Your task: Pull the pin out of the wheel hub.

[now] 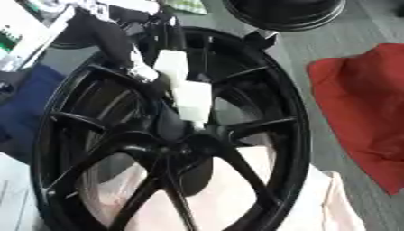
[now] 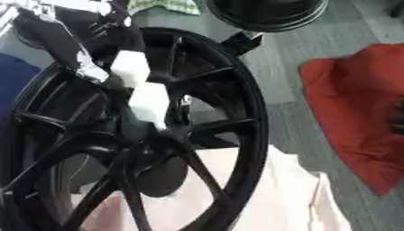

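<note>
- left eye view: a black spoked wheel (image 1: 170,135) fills most of the picture, tilted, with its hub (image 1: 185,146) a little below the wheel's middle.
- the robot's left arm comes down from the upper left over the wheel's rim; its left hand (image 1: 185,88) reaches along the spokes toward the hub, dark fingers (image 1: 193,101) at one of two white blocks just above the hub.
- the fingers look roughly straight and close together, their tips at or touching the white block; whether they pinch anything there cannot be told.
- the pin itself cannot be made out at the hub against the dark centre.
- under the wheel's lower half lies a pale pink cloth (image 1: 315,203), showing through the spokes and past the rim on the right.
- a red cloth (image 1: 367,108) lies right of the wheel, well apart from the rim, on grey floor.
- a second black round object (image 1: 284,13) sits just above the wheel's upper edge.
- right eye view: the same wheel (image 2: 134,135) sits further left, with the left hand (image 2: 142,85) again over the spokes, the white blocks just above the hub (image 2: 150,144).
- here too the fingers appear extended, and no hold on a pin can be seen.
- a blue shape (image 2: 16,81) shows left of the wheel's rim.
</note>
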You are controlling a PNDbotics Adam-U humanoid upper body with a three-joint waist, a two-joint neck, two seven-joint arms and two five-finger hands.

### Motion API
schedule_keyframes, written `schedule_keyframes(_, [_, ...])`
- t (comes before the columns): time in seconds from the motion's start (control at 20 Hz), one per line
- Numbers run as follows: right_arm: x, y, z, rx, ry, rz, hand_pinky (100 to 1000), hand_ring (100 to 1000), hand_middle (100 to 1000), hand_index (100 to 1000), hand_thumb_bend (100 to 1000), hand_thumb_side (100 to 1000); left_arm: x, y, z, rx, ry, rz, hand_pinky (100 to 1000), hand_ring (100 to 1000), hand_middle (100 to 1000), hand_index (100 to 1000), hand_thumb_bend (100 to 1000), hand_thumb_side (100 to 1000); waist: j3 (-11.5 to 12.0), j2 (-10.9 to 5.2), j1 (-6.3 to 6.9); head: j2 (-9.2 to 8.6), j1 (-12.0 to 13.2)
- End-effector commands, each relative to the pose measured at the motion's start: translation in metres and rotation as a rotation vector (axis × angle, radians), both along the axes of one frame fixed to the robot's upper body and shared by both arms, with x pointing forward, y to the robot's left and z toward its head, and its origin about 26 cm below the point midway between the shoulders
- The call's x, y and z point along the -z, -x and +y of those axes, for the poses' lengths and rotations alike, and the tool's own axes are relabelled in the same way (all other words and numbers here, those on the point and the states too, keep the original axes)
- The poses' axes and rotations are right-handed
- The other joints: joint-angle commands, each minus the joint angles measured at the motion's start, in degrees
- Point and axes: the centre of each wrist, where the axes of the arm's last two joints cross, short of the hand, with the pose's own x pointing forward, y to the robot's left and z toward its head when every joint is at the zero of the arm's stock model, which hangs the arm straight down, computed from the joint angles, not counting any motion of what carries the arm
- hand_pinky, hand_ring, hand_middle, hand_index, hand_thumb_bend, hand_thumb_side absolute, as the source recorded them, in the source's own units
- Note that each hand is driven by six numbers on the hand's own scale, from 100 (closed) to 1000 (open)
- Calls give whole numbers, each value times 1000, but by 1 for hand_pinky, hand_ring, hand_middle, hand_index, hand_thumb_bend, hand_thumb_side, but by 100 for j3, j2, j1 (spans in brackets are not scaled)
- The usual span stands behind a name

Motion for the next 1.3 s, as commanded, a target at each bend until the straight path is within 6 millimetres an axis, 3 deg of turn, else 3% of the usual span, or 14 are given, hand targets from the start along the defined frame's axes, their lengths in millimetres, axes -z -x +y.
schedule_keyframes(0.05, [-8,1,1,-3,18,-26,710,677,674,719,100,757,-7,1,3,-1,-3,-14,744,725,656,787,505,369,-14,-88,-22,-87,30])
schedule_keyframes(0.25, [-7,1,1,-2,18,-25,710,678,674,720,100,756,-6,0,3,1,-6,-7,738,712,637,777,486,357,-18,-86,-22,-86,33])
schedule_keyframes(0.35, [-7,1,1,-2,15,-25,710,679,675,720,100,758,-6,0,3,2,0,-9,711,649,527,722,417,293,-27,-91,-23,-77,34])
schedule_keyframes(0.5, [-7,1,2,-2,12,-25,710,679,675,720,100,759,-8,0,3,8,13,-16,696,623,484,680,391,264,-34,-100,-22,-62,36])
schedule_keyframes(0.65, [-6,1,2,-2,9,-23,709,679,673,721,100,759,-8,1,3,7,25,-28,669,574,394,583,288,191,-41,-116,-16,-49,38])
schedule_keyframes(1.0, [-5,2,0,1,11,-16,711,680,674,723,100,753,-19,8,10,-9,76,-82,646,546,339,528,283,181,-19,-183,-27,-15,9])
schedule_keyframes(1.3, [-3,5,-3,12,16,-13,711,681,675,723,100,745,-45,27,39,-60,178,-195,643,538,319,513,282,186,102,-273,-42,61,-87])
